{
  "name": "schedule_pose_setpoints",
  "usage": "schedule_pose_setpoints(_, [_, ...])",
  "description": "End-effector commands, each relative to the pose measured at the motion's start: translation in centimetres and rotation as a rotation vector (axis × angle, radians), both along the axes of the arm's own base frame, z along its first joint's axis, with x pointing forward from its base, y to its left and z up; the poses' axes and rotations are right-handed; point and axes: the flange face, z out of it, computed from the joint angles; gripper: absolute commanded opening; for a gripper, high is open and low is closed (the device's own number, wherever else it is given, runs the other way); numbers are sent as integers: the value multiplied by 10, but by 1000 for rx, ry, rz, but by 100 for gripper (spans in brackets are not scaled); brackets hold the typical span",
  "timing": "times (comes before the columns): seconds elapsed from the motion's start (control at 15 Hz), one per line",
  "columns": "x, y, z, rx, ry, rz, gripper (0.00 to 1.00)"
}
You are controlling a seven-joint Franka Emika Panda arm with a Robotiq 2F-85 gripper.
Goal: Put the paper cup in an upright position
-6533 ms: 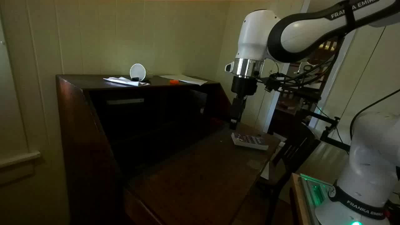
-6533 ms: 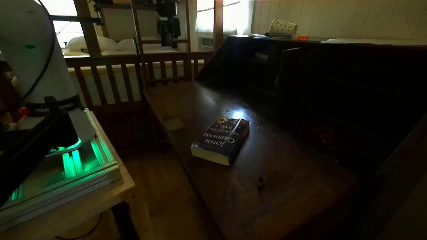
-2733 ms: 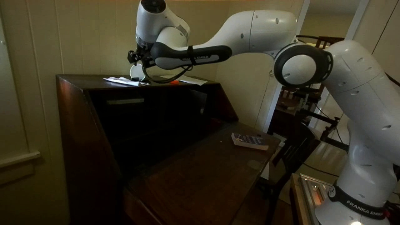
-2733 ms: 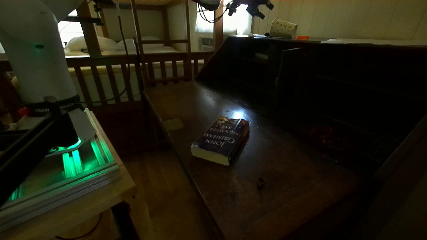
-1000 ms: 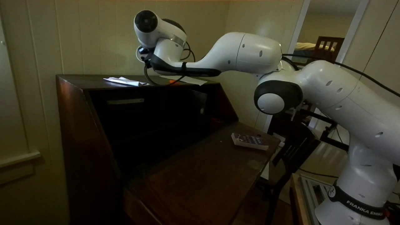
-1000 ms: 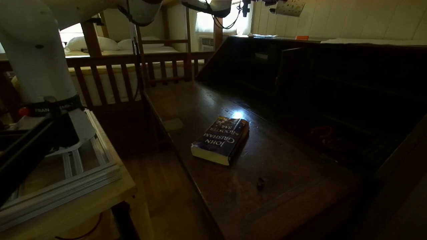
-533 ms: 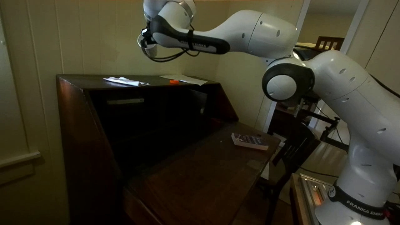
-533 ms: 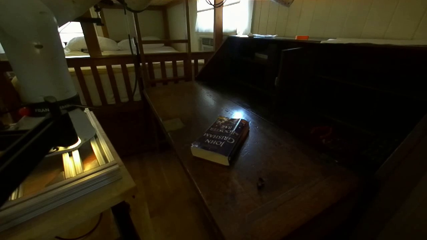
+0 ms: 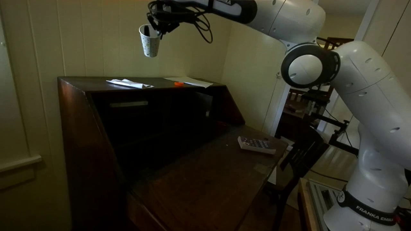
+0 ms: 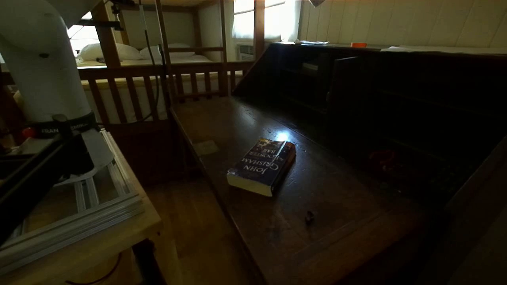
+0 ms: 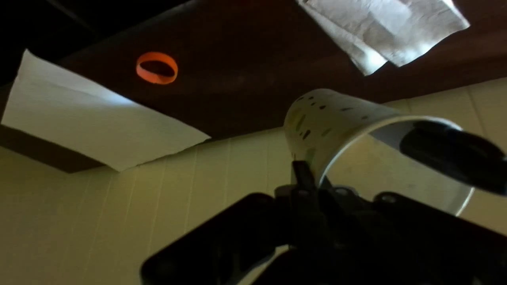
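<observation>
Paper cup hangs mouth up, slightly tilted, above the desk top, a dark object in its mouth; the gripper pinches the cup's rim between nearly closed fingers.

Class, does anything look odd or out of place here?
Yes: a black elongated object juts from the paper cup that the gripper pinches at its rim above the wooden desk. Odd, since cups normally hold drinks; its identity is unclear.

In an exterior view, a book lies on the desk. Its upper ledge bears an orange object
</observation>
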Motion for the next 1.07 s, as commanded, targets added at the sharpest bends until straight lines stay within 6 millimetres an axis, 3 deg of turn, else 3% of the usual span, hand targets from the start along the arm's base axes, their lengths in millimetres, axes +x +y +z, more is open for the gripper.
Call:
schedule_pose_setpoints(0.0, [-5, -11, 1, 196, 22, 12, 1])
schedule_pose_setpoints(0.27, [-5, -35, -21, 372, 94, -49, 1])
schedule_pose_setpoints(0.6, [-17, -74, -62, 513, 306, -148, 1])
schedule_pose_setpoints(1.0, [-25, -119, -103, 757, 446, -166, 1])
